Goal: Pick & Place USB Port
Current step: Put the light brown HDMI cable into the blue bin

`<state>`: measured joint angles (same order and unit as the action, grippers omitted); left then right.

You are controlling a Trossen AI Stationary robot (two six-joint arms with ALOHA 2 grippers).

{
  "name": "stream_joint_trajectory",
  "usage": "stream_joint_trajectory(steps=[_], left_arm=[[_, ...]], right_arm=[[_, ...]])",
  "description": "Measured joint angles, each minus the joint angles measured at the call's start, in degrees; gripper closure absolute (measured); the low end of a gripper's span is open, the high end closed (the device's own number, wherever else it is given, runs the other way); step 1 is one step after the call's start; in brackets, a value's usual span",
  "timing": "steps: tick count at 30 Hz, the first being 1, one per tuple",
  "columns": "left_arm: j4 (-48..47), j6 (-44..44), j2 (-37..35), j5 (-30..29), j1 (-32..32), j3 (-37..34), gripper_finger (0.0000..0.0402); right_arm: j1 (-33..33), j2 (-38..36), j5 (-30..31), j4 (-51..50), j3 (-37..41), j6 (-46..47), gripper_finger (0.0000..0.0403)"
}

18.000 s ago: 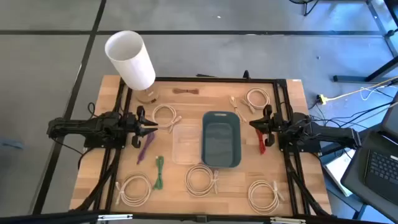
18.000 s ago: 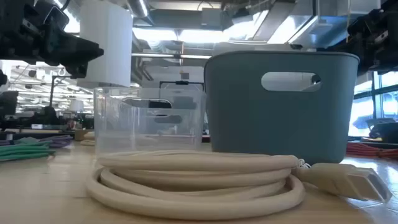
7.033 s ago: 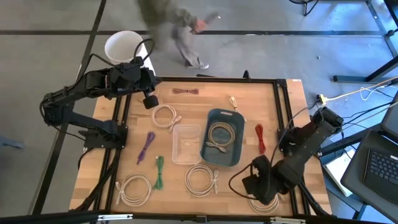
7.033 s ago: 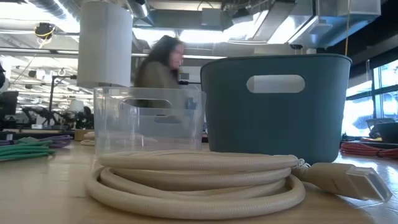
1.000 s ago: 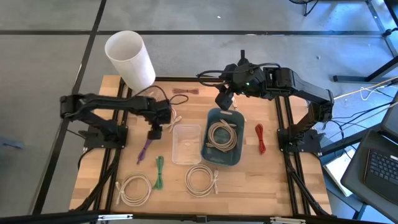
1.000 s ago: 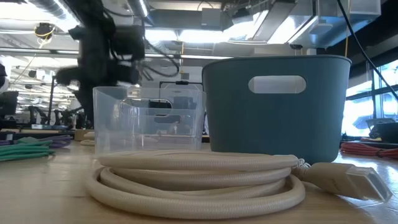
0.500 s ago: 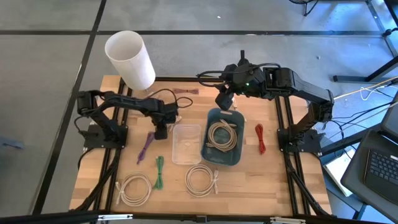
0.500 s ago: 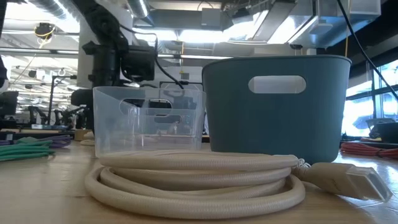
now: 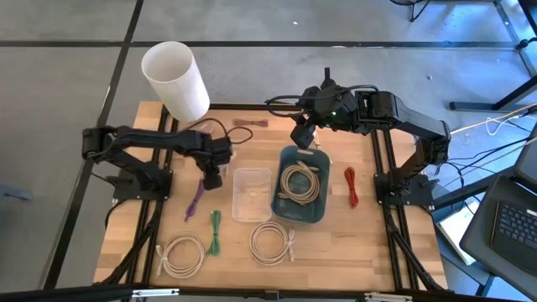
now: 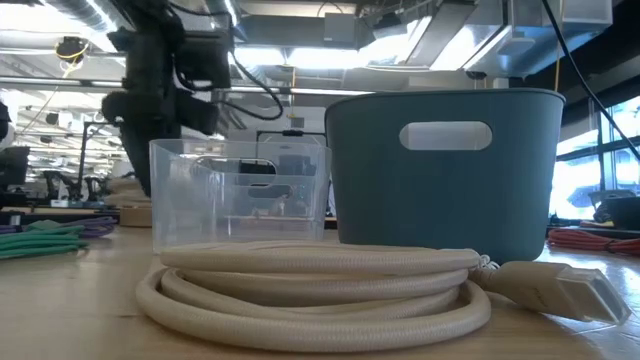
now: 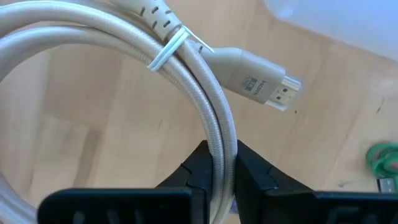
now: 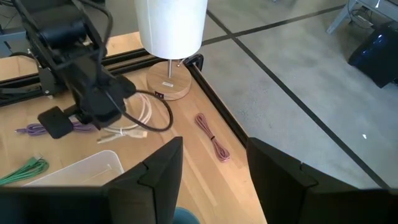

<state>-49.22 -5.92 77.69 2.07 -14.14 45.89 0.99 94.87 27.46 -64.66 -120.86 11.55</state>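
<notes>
A coiled beige cable (image 11: 124,56) with a flat metal plug (image 11: 283,93) and a white tie lies left of the clear box (image 9: 252,195). My left gripper (image 9: 213,176) is shut on it, pointing down. My right gripper (image 9: 300,134) hovers open over the far end of the teal basket (image 9: 320,210), with nothing between its fingers (image 12: 158,171). A beige coil (image 9: 298,180) lies inside the basket. In the low view my left arm (image 10: 165,75) stands behind the clear box (image 10: 240,195). My left gripper pinches the turns of the cable's coil (image 11: 219,134) between its two fingers, a short way from the plug and the white tie. The fingers (image 11: 193,171) come from above and lie across the strand. Whether the coil is clear of the table, I cannot tell.
A white lamp (image 9: 176,80) stands at the far left corner. A purple cable (image 9: 195,200), a green one (image 9: 215,231), a red one (image 9: 350,186) and a brown one (image 9: 247,123) lie about. Two beige coils (image 9: 183,254) (image 9: 271,243) rest near the front edge.
My left arm has dipped toward the table beside the clear box, its wrist rolling a long way. My right arm has risen and moved over the basket.
</notes>
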Motion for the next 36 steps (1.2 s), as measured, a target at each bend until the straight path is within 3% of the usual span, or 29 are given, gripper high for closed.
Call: stream_joint_trajectory(steps=[4, 11, 16, 27, 31, 36], left_arm=[[-1.51, -3.14, -4.23, -0.8, 0.64, 0.0, 0.037], [3.15, -7.04, -11.52, 5.08, 1.0, 4.8, 0.037], [20.37, -6.59, -14.75, 11.4, 2.48, 7.99, 0.037], [74.49, -8.71, -16.84, 34.36, -2.22, 8.32, 0.037], [82.77, -14.05, -14.23, 38.86, -4.42, 8.35, 0.037], [83.68, -15.42, -10.59, 40.3, -5.76, 8.33, 0.037]], right_arm=[[0.0, 0.0, 0.0, 0.02, 0.0, 0.03, 0.0222], [0.0, 0.0, 0.0, 0.06, 0.0, 0.07, 0.0222], [0.0, 0.0, 0.0, 0.08, 0.0, 0.17, 0.0222], [0.0, 0.0, 0.0, 0.64, 0.0, 0.19, 0.0222], [0.0, 0.0, 0.0, 1.87, 0.0, -0.04, 0.0222], [0.0, 0.0, -0.27, 3.77, 0.0, 0.02, 0.0222]])
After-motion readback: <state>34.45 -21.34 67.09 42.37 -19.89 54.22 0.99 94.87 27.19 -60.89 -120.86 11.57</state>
